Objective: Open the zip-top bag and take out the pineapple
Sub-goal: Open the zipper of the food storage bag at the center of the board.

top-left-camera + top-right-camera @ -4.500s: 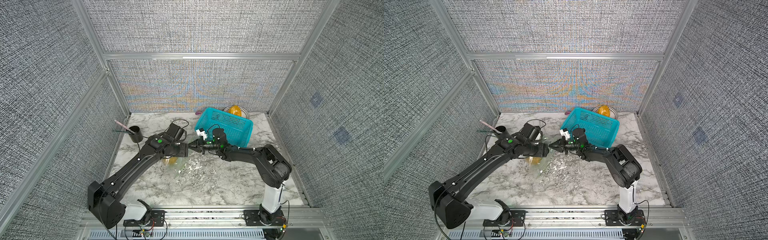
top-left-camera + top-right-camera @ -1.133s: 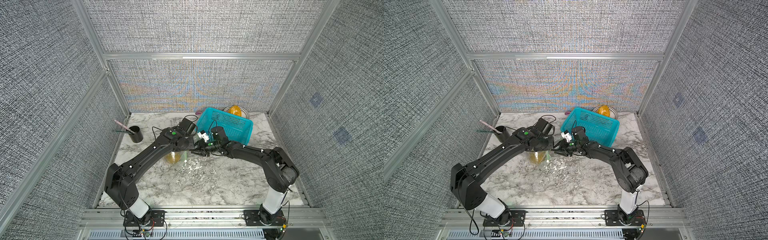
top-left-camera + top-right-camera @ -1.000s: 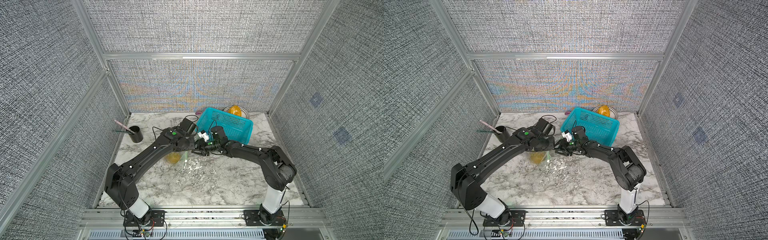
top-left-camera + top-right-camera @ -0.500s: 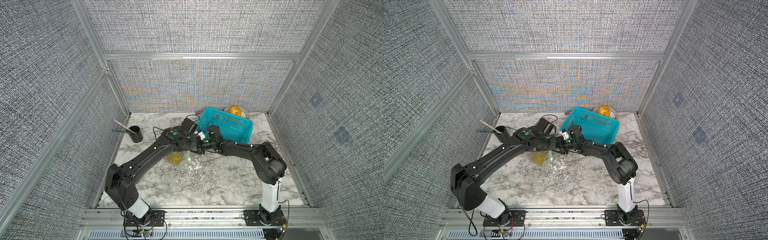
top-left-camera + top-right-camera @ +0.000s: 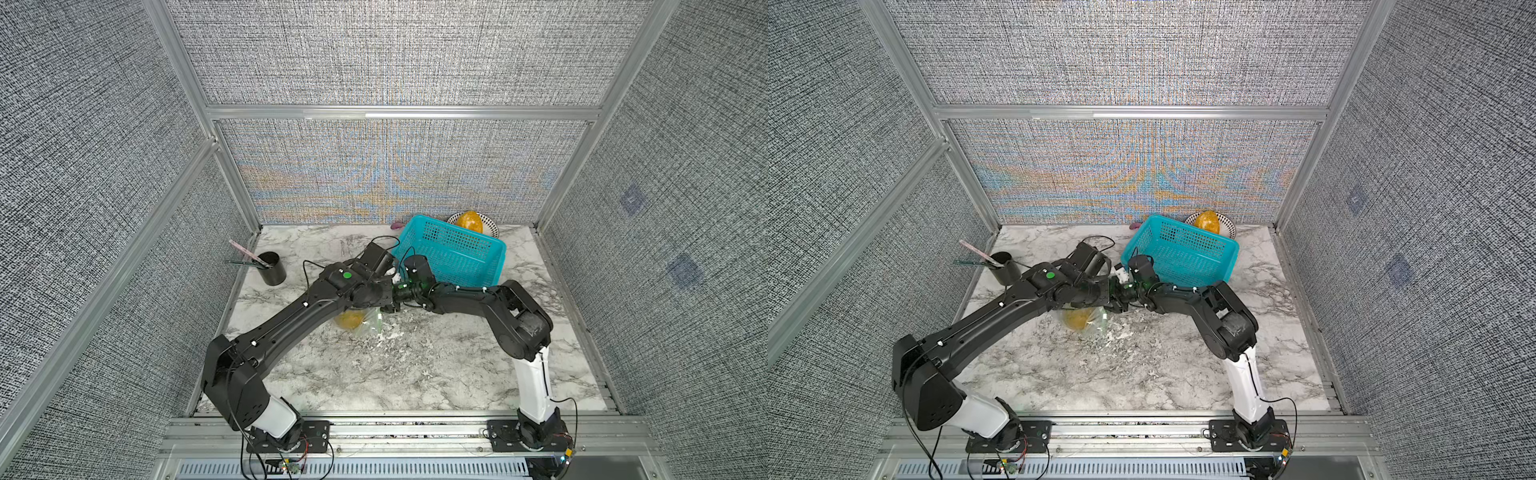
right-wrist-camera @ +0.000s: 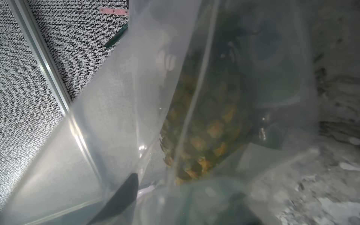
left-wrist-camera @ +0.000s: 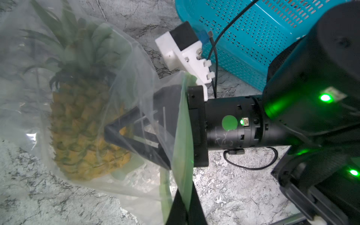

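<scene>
Clearly the left pincer (image 7: 183, 206) is clamped on the zip edge of the zip-top bag (image 7: 136, 68), while the right pincer (image 7: 109, 132) sits part-open, empty, inside its mouth beside the bagged pineapple (image 7: 83, 126). Closing now might pinch film too, yanking that edge loose.

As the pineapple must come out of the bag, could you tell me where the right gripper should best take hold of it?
Grip the pineapple across its scaled oval body, coming in through the open mouth of the zip-top bag, where the right gripper sits with jaws open. The body's side faces that opening; the spiky crown would probably slip.
</scene>
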`<state>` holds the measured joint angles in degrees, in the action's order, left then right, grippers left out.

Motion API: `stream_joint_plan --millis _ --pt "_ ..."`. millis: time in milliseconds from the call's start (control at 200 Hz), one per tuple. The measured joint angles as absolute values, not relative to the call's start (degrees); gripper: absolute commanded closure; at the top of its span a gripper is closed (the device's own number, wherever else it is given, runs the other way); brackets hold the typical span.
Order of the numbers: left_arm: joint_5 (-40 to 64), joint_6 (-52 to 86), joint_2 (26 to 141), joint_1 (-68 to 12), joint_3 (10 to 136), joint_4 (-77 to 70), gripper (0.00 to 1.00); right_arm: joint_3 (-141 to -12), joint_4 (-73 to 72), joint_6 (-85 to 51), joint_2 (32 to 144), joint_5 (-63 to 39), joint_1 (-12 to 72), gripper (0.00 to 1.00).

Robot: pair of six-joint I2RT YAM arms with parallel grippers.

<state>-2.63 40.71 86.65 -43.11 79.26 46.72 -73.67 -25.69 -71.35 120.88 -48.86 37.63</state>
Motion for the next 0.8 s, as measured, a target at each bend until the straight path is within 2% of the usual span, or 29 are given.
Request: stream_joint_plan --millis 200,460,801 --pt "-2.7 40.7 85.4 -43.2 79.0 46.9 0.91 -71.9 -25.6 -71.4 119.9 -48.3 37.9 0.35" --pt "-3.2 40.5 84.1 -43.3 76.9 47.1 0.91 -65.0 -27.4 -71.7 112.1 -49.5 37.8 0.40" --pt "-3.0 40.5 83.3 -43.3 76.4 48.2 0.93 -55.7 -49.1 -83.5 110.8 -53.2 37.9 0.48"
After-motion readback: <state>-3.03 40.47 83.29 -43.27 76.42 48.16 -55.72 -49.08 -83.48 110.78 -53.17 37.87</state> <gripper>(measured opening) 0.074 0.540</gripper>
